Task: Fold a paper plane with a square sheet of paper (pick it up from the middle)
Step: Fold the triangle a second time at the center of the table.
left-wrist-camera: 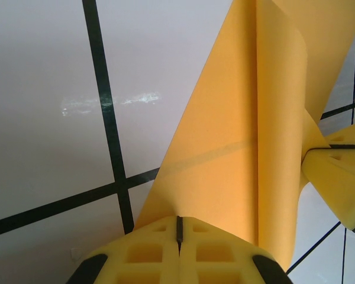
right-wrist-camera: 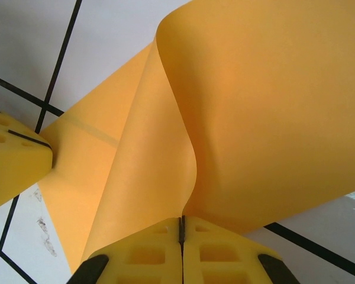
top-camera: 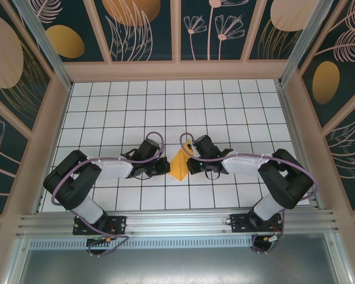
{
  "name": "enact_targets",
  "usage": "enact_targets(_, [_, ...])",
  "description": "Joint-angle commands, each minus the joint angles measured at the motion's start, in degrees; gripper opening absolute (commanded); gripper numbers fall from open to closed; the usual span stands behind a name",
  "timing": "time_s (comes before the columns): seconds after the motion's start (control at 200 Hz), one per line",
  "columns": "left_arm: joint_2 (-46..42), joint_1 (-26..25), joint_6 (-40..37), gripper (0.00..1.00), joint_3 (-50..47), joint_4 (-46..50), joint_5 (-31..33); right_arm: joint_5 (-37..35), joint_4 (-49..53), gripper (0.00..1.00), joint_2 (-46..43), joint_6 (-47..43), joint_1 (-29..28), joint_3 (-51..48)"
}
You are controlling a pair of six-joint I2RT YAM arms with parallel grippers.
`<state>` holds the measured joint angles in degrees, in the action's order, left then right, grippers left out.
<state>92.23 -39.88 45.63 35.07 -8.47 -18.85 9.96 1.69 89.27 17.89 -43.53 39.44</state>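
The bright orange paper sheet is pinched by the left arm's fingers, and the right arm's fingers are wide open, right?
No. The right arm's fingers are shut on the bright orange paper sheet too, as the right wrist view shows.

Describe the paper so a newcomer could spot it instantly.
On the white gridded table, look near the front centre. Pinched between the left gripper and right gripper is the sheet of paper, the sole bright-orange thing there.
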Motion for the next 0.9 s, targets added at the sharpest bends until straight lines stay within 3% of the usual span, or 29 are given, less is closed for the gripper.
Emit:
enact_targets(0.0, [1.11,-0.28,-1.28,0.05,0.26,4.00,2.26,-1.55,-2.30,0.07,0.36,-0.90,0.21,-0.38])
enact_targets(0.896, [1.20,-0.27,-1.71,0.05,0.09,4.43,2.52,-1.25,-1.05,0.08,2.25,-2.59,0.24,2.55])
